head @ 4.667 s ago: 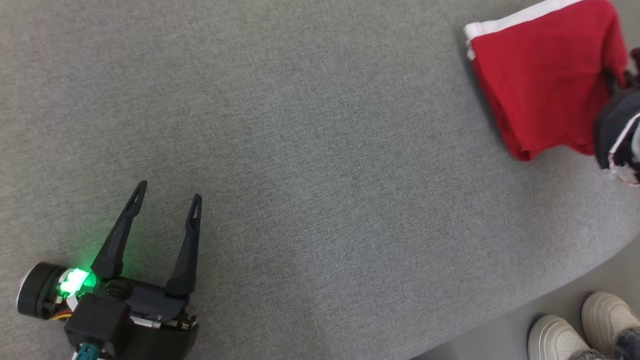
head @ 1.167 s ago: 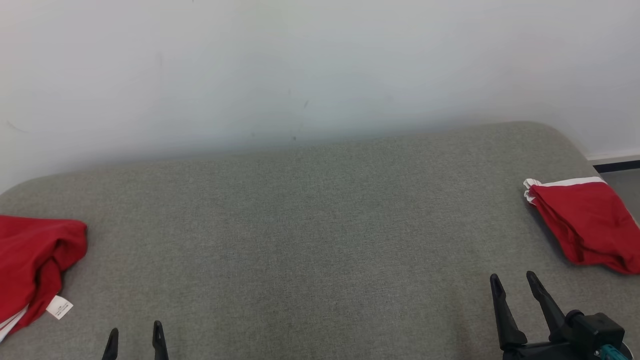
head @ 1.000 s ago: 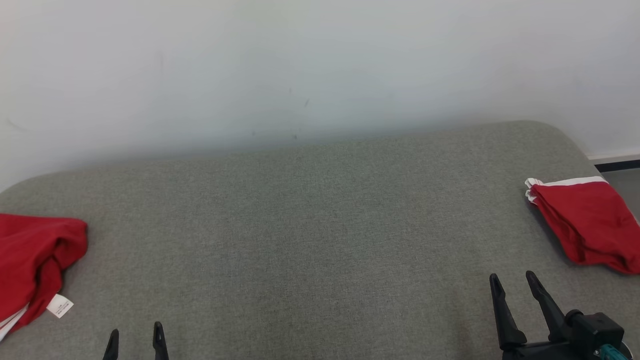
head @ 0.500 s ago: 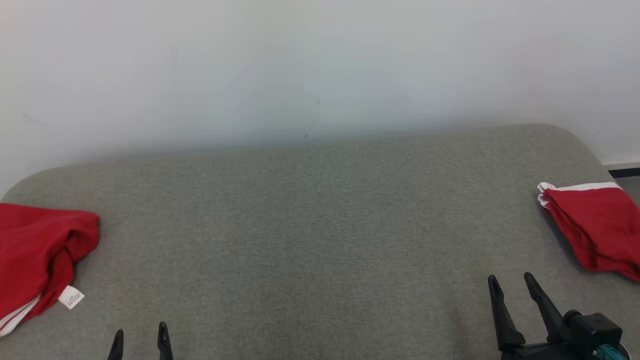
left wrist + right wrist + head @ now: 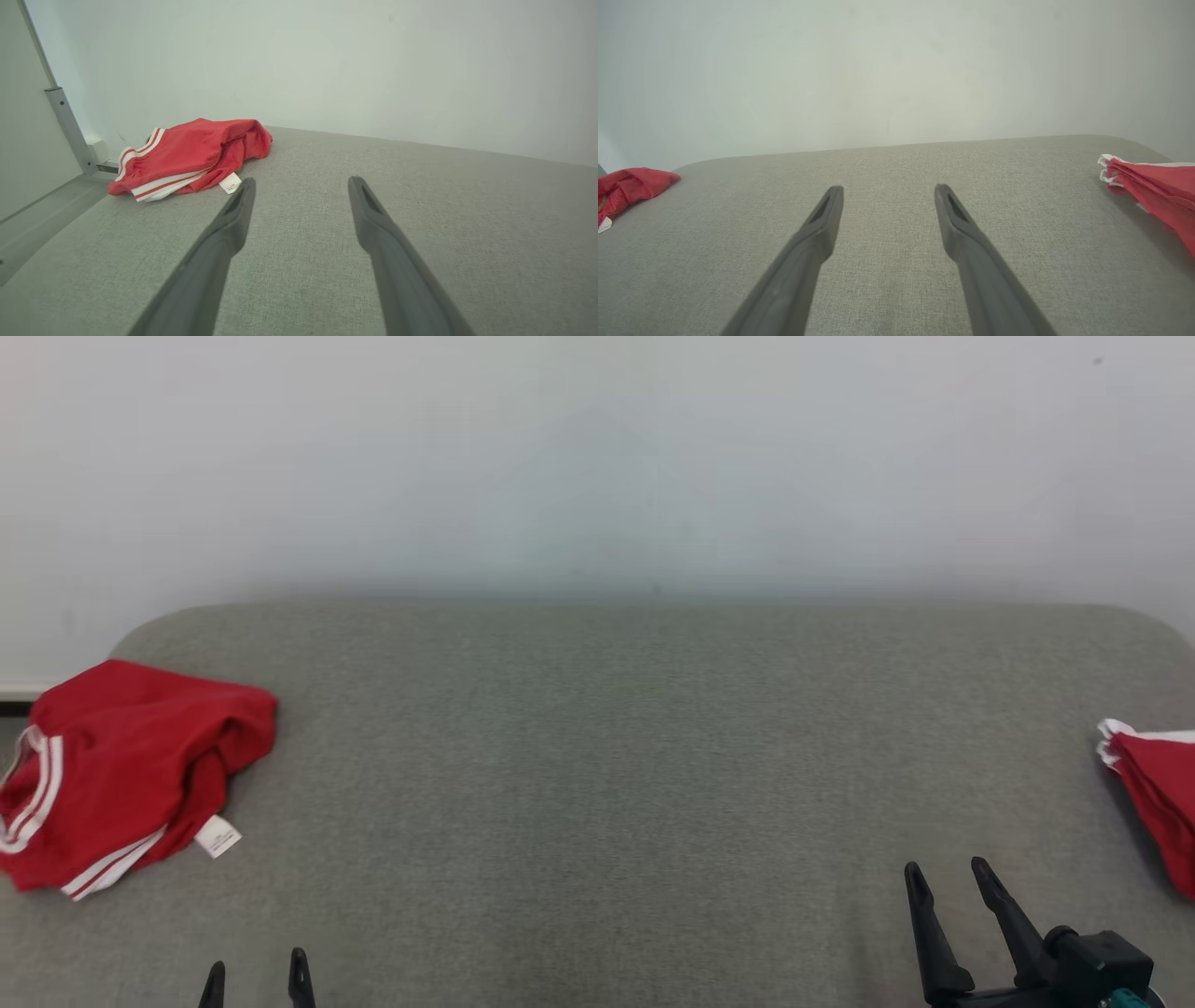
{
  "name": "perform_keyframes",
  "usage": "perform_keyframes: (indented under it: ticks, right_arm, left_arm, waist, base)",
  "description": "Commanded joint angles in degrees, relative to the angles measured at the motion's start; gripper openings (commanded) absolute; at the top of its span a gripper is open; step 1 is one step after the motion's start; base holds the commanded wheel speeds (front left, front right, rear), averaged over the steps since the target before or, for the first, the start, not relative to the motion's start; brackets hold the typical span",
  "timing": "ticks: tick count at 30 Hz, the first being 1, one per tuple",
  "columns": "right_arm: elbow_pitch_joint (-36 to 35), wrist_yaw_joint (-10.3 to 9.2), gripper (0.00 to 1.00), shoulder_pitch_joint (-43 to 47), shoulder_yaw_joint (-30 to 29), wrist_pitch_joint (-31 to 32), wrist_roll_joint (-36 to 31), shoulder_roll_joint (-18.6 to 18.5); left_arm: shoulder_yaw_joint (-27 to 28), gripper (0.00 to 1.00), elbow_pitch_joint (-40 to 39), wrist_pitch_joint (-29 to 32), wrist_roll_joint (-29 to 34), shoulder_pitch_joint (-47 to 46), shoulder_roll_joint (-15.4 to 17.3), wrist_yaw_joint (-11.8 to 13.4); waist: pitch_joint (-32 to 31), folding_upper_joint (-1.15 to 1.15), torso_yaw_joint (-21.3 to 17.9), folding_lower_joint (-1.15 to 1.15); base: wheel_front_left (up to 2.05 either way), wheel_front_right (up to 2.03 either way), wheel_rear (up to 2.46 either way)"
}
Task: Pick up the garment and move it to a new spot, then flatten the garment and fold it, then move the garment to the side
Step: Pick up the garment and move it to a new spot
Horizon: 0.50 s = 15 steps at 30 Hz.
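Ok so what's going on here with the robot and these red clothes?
Nothing is being handled right now. The left tool and right tool are both open and empty, low over the grey cushioned surface. A crumpled red garment with white stripes lies untouched at the far left, and a folded red garment sits at the right edge. The crumpled one looks like the next to be picked up.

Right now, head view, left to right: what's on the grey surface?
crumpled red garment → left gripper → right gripper → folded red garment
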Motion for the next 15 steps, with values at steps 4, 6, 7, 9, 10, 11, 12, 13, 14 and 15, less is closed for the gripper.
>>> perform_keyframes:
  ticks: [4,6,7,9,10,11,12,13,14,15]
  right_arm:
    - [0.27,-0.13,1.00,0.77,0.23,-0.15,0.32,0.35]
    - [0.38,-0.13,1.00,0.72,0.56,-0.09,0.34,0.50]
    - [0.44,-0.13,1.00,0.67,0.64,-0.11,0.34,0.53]
    - [0.52,-0.13,1.00,0.70,0.81,-0.16,0.34,0.74]
    - [0.50,-0.13,1.00,0.70,1.07,-0.15,0.26,0.85]
    - [0.49,-0.13,1.00,0.80,1.00,-0.15,0.25,0.89]
    - [0.46,-0.13,1.00,0.80,1.23,-0.13,0.19,0.96]
    - [0.50,-0.13,1.00,0.84,1.17,-0.18,0.24,0.94]
    - [0.58,-0.13,1.00,0.82,1.32,-0.18,0.33,1.01]
    - [0.63,-0.13,1.00,0.80,1.42,-0.21,0.38,1.05]
  left_arm:
    - [1.17,1.00,-0.13,-0.19,0.71,0.99,0.01,-0.69]
    - [1.71,1.00,-0.09,-0.19,0.78,1.27,0.03,-1.02]
    - [1.83,1.00,-0.06,-0.20,0.89,1.36,0.03,-1.03]
    - [2.00,1.00,-0.07,-0.19,1.21,1.56,0.02,-1.13]
    - [2.26,1.00,-0.11,-0.19,1.26,1.67,0.04,-1.16]
    - [2.23,1.00,-0.04,-0.19,1.33,1.64,0.02,-1.32]
    - [2.47,1.00,-0.01,-0.20,1.36,1.65,0.02,-1.39]
    - [2.51,1.00,0.03,-0.19,1.42,1.59,0.01,-1.50]
    - [2.72,1.00,0.05,-0.20,1.45,1.61,0.02,-1.48]
    - [2.86,1.00,0.08,-0.19,1.47,1.65,0.01,-1.50]
  waist:
    - [-0.33,0.00,6.29,0.00]
    - [-0.39,0.00,8.01,0.00]
    - [-0.44,0.00,8.85,0.00]
    - [-0.54,0.00,10.55,0.00]
    - [-0.59,0.00,11.31,0.00]
    - [-0.62,0.00,12.15,0.00]
    - [-0.66,0.00,12.83,0.00]
    - [-0.68,0.00,13.62,0.00]
    - [-0.71,0.00,14.25,0.00]
    - [-0.73,0.00,14.95,0.00]
  base:
    - [0.00,0.00,0.00]
    - [0.00,0.00,0.00]
    - [0.00,0.00,0.00]
    - [0.00,0.00,0.00]
    - [0.00,0.00,0.00]
    - [0.00,0.00,0.00]
    - [0.00,0.00,0.00]
    - [0.00,0.00,0.00]
    - [0.00,0.00,0.00]
    - [0.00,0.00,0.00]
